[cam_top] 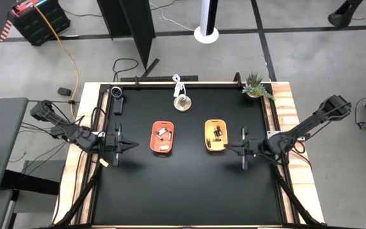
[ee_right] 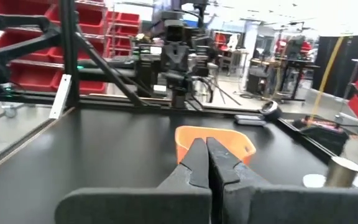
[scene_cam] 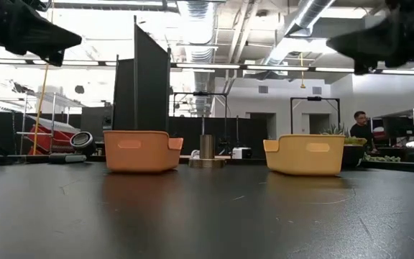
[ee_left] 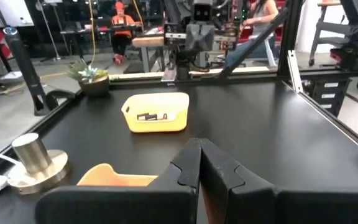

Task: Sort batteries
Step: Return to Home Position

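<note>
The batteries lie inside the two trays. Several small cells, silvery and dark, rest on the floor of the orange tray [cam_top: 162,137]; several dark ones rest in the yellow tray [cam_top: 215,135], also seen through the yellow tray [ee_left: 156,112] opening in the left wrist view. My left gripper [cam_top: 134,145] is shut, empty, and hovers left of the orange tray. My right gripper [cam_top: 228,148] is shut, empty, and hovers right of the yellow tray. In the low view both trays stand on the table, the batteries hidden by their walls.
A metal cylinder on a round base [cam_top: 182,101] with a white cable stands behind the trays. A small potted plant [cam_top: 256,88] sits at the far right corner, a dark device [cam_top: 117,100] at the far left. Open black tabletop [cam_top: 189,191] lies nearer.
</note>
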Controlling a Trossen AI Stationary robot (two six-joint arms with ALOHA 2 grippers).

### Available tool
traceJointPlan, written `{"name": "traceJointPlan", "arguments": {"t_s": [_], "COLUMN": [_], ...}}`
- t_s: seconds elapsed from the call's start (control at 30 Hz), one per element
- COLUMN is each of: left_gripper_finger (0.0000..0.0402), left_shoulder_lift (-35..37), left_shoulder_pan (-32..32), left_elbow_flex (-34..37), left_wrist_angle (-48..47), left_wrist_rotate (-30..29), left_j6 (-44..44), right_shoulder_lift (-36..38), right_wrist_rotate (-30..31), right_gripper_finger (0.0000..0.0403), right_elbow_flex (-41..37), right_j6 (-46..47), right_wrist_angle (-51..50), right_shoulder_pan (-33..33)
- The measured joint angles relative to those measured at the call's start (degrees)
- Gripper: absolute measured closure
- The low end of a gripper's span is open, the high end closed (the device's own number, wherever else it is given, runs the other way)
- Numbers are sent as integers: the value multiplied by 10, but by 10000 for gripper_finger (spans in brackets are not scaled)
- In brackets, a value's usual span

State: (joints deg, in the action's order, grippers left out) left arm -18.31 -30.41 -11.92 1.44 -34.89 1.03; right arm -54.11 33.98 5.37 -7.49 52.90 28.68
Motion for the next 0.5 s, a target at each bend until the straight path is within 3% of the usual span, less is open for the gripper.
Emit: {"name": "traceJointPlan", "arguments": {"t_s": [0.2, 0.5], "left_gripper_finger": [401, 402], "left_shoulder_lift": [5, 45], "left_shoulder_pan": [0, 12], "left_elbow_flex": [16, 111], "left_wrist_angle": [3, 103], "left_wrist_rotate": [15, 32], "left_j6": [-2, 4], "right_shoulder_lift": [76, 188], "right_wrist_rotate": [-10, -19], "right_gripper_finger": [402, 403], "right_elbow_flex": [-49, -49], "right_j6": [-24, -13], "right_wrist_angle": [-14, -153], "right_shoulder_pan": [-16, -25]}}
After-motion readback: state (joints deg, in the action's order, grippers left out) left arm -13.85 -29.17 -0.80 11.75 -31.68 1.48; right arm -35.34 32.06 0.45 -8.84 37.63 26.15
